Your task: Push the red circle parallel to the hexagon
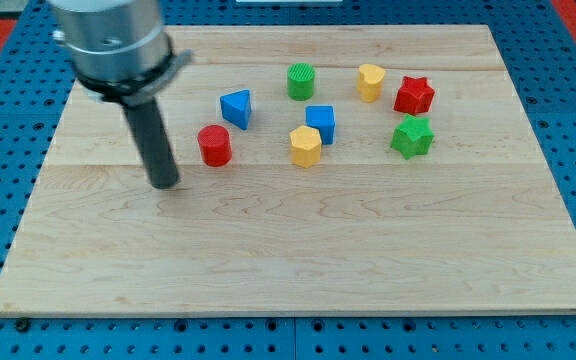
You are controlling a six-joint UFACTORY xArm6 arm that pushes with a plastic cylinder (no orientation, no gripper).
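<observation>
**Tip poised left of the red circle**

Nearest the camera is the bare front of the wooden counter (298,270); nothing lies on it there. My tip (165,184) rests on the counter at the view's left, just beside the red circle (214,145) and a little below it, not touching. There is no pincer on this arm, only the rod, so nothing can be said of one being apart or together.

The red circle stands left of the yellow hexagon (306,146), with a clear gap between them. The two already sit at nearly the same height in the view, so I judge that only a small correction is needed.

To do the step well, the tip should meet the circle squarely through its middle; an off-centre touch would likely make it roll aside. A short, slow push is safest. The blue triangle (236,108) lies close above and right of the circle, so a push upward risks knocking it.

Further right are the blue cube (321,123), green circle (301,80), yellow block (370,82), red star (414,96) and green star (412,137).

No containers are in view.
</observation>
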